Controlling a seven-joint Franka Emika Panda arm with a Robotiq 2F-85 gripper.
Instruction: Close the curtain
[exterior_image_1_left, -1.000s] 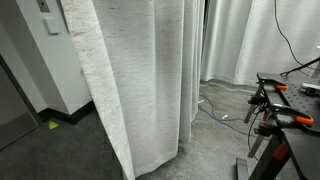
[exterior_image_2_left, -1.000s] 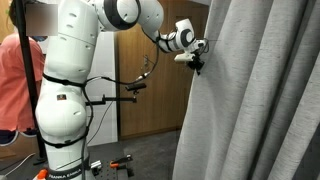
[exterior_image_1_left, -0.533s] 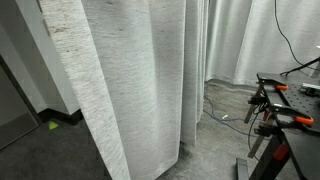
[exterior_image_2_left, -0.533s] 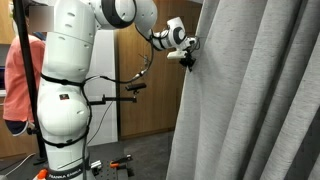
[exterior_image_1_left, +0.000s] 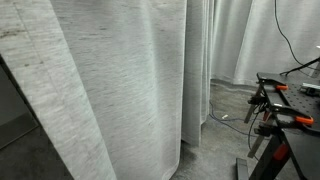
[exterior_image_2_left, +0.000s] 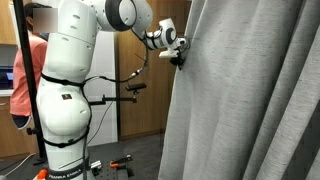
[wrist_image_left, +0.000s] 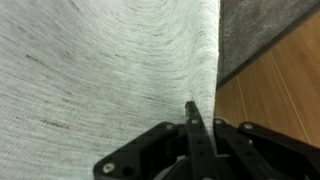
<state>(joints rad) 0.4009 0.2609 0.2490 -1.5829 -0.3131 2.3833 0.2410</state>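
Observation:
The curtain is a tall light grey heathered fabric with deep vertical folds; it fills most of both exterior views. My gripper is at the curtain's leading edge, high up, shut on the fabric edge. In the wrist view the curtain fills the frame, and the gripper pinches its edge, with a brown wooden surface beside it.
The white robot body stands on its base with a person behind it. Smoother white sheer curtains hang at the back. A black table with clamps stands at the side, and cables lie on the grey carpet.
My gripper has pulled the curtain's edge sideways, away from the rest of the fabric. The curtain now covers more of both exterior views, hiding most of the white wall that showed before.

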